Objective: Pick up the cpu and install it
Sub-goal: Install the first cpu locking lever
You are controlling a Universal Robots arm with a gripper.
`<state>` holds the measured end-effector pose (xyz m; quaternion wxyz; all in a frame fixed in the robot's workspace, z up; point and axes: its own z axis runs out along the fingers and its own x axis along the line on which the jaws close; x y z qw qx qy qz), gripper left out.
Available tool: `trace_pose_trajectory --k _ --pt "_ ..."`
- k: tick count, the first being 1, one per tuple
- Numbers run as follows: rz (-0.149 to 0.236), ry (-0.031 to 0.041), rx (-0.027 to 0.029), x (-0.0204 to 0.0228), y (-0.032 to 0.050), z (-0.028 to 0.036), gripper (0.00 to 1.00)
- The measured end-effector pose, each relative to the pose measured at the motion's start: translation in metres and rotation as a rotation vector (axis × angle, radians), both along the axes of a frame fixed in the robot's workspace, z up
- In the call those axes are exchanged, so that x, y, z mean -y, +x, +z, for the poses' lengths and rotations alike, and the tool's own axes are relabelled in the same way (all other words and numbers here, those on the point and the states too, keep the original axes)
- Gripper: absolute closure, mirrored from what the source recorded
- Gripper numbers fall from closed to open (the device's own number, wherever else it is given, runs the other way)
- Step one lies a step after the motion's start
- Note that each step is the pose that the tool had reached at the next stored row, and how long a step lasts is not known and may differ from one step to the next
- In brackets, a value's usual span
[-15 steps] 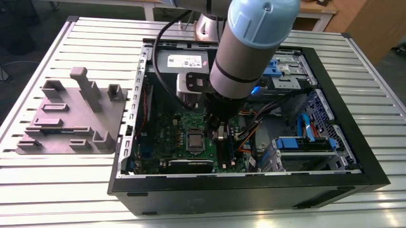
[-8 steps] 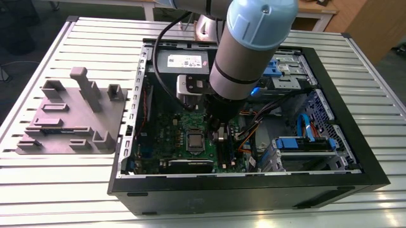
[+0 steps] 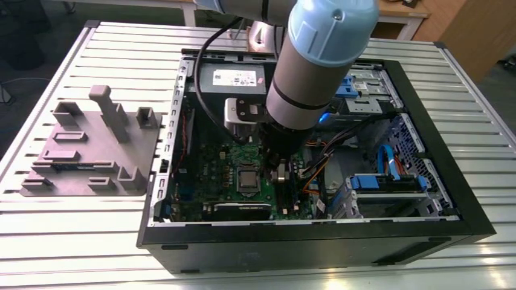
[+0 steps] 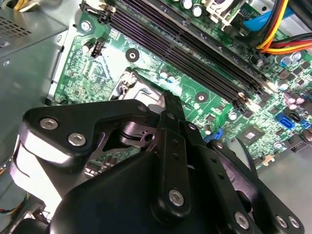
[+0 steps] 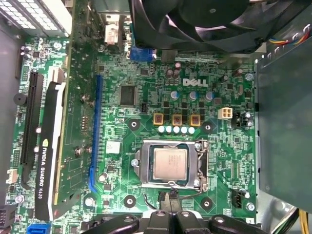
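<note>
The exterior view looks from high above and to one side of the motherboard (image 3: 222, 160). It is tilted down and stands far enough back to take in the whole open computer case (image 3: 322, 248) and the table (image 3: 81, 241) around it. The first wrist view stands close over the motherboard (image 5: 146, 97) and faces straight down on it, with the gripper (image 5: 171, 197) at the picture's edge. The second wrist view is nearer still and looks slantwise across the motherboard (image 4: 92, 73), past the gripper (image 4: 168, 100). All three views share the motherboard around the socket (image 5: 170, 163).
</note>
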<state>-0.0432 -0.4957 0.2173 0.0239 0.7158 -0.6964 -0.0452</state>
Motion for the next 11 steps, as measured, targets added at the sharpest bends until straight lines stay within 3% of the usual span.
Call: trace_pose_trajectory --k 2,7,11 --pt "0.002 -0.0060 0.0000 0.0003 0.0001 -0.0006 0.90" --pt "0.006 -0.0307 0.0000 0.0003 0.0001 -0.0032 0.90" --pt "0.008 -0.0315 0.0008 0.0013 0.0000 -0.0073 0.90"
